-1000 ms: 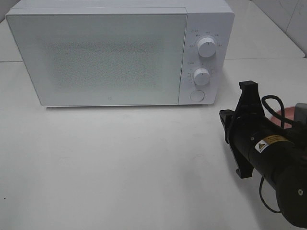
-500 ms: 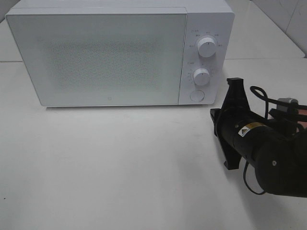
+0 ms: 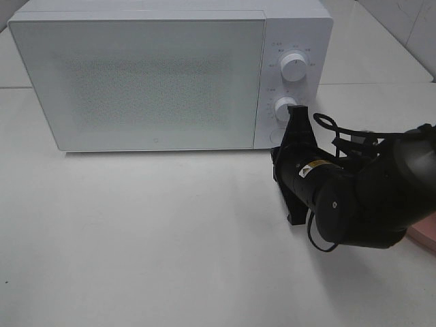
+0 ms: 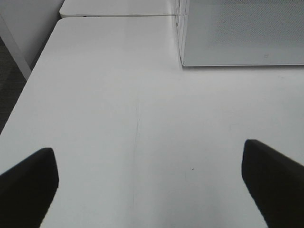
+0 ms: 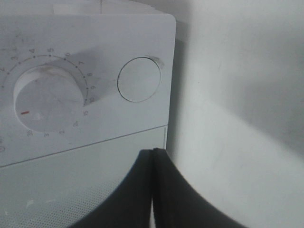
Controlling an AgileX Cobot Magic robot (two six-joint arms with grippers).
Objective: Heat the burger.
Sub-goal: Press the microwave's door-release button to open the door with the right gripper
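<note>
- While the right gripper (image 5: 153,154) points at the closed microwave (image 3: 136,75) with its jaws pressed together, its tip is near the round button (image 5: 138,79).
- Left gripper (image 4: 147,152) hangs over the white table (image 4: 118,95), jaws wide apart, holding nothing.
- Burger: hidden in all views; only a pink plate (image 3: 425,235) edge shows beside the right arm.

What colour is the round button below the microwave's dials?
White. The button shows best in the right wrist view.

The burger shows in no view, hidden or out of frame, with only a sliver of its pink plate (image 3: 426,237) at the overhead view's far right, while the white microwave (image 3: 170,75) stands shut at the back.
</note>
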